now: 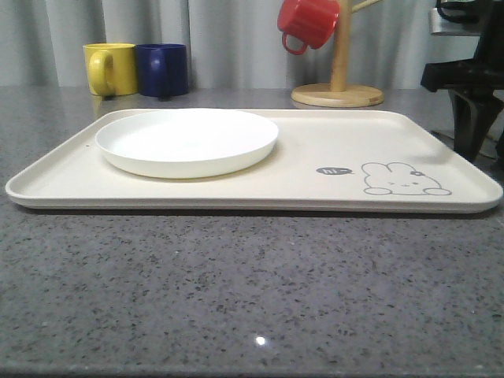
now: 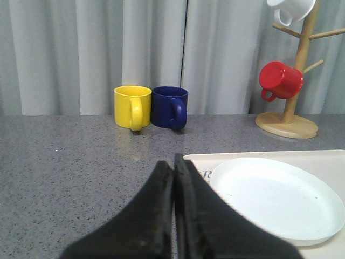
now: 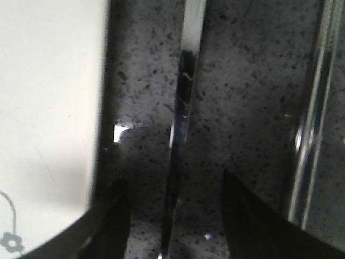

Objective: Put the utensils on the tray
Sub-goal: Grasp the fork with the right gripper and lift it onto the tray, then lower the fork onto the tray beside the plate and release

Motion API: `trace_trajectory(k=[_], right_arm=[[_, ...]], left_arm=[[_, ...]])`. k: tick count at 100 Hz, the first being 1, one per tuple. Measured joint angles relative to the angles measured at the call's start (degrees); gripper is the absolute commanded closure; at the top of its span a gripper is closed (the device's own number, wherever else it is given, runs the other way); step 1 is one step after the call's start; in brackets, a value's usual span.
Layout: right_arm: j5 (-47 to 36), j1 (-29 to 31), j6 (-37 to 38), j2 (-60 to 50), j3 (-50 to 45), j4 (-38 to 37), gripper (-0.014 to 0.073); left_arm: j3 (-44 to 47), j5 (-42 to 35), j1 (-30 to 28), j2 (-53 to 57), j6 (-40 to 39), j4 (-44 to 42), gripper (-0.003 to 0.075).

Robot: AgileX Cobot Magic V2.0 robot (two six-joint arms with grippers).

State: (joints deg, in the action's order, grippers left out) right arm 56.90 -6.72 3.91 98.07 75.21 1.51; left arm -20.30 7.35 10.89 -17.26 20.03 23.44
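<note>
The left hand (image 2: 173,216) has its two dark fingers pressed together, tips touching. The right hand (image 3: 172,216) hangs at the far right, fingers partly open, pointing down low over the counter (image 3: 242,81).

A speckled grey stone countertop (image 1: 236,291) extends back to pale grey pleated curtains (image 2: 97,54) that close off the rear. Against the curtains stand a yellow mug (image 1: 109,68) and a dark blue mug (image 1: 163,69), touching side by side. Further right, a wooden mug tree (image 1: 339,71) carries a red mug (image 1: 307,22). Lighting is soft and even.
</note>
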Motion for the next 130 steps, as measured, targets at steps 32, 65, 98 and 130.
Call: trace_trajectory(k=[32, 65, 98, 130], right_arm=[[-0.01, 0.00, 0.00, 0.51, 0.46, -0.11, 0.0546], [0.62, 0.00, 1.91, -0.08, 0.46, -0.11, 0.0648], [0.76, -4.91, 10.59, -8.79, 0.46, -0.11, 0.0648], [-3.73, -15.82, 19.07, -6.67, 1.51, 0.01, 0.0648]], left_arm=[[0.00, 0.00, 0.00, 0.00, 0.00, 0.00, 0.0738], [0.00, 0.00, 0.00, 0.00, 0.00, 0.00, 0.0738], [0.00, 0.00, 0.00, 0.00, 0.00, 0.00, 0.0738], [0.00, 0.00, 0.00, 0.00, 0.00, 0.00, 0.0738]])
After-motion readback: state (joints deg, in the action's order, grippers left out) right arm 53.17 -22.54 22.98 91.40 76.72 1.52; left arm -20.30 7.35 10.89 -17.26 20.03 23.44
